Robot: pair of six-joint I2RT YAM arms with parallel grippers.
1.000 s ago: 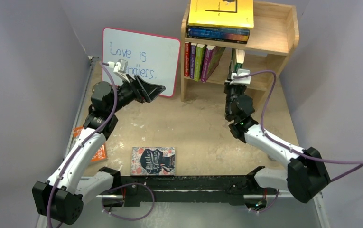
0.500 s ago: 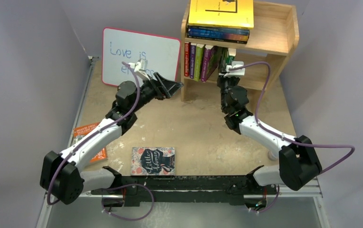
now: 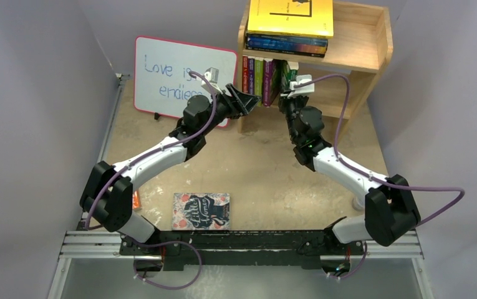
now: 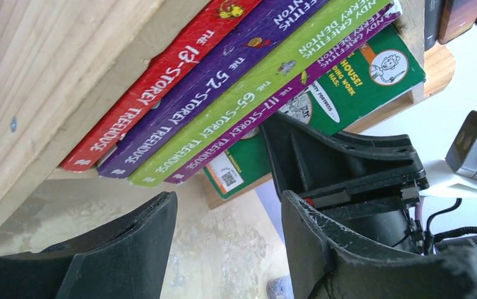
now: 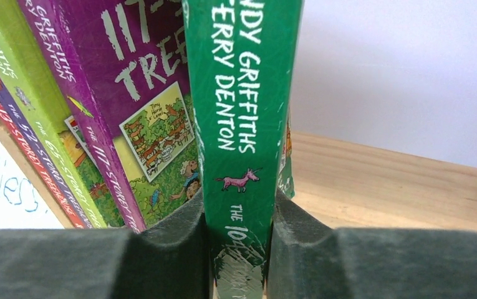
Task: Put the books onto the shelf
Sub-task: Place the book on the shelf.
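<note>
The wooden shelf (image 3: 355, 57) stands at the back right. Its top tier carries a flat stack of books with a yellow one (image 3: 292, 15) uppermost. On the lower tier a red (image 4: 154, 81), a purple (image 4: 214, 78), a lime (image 4: 257, 84) and another purple book (image 5: 108, 81) stand in a row. My right gripper (image 5: 240, 249) is shut on the spine of a green book (image 5: 245, 93) at the right end of that row. My left gripper (image 4: 228, 205) hangs open and empty just in front of the row's left side. The floral "Little Women" book (image 3: 201, 210) lies flat on the table near the arm bases.
A pink-edged whiteboard (image 3: 173, 68) leans at the back, left of the shelf, with my left arm crossing in front of it. An orange book (image 3: 136, 200) peeks out behind the left arm's lower link. Grey walls close in both sides.
My left arm has swung right and forward to the shelf, its jaws narrowing somewhat. The right gripper has carried the green book left against the row, which now stands more upright.
</note>
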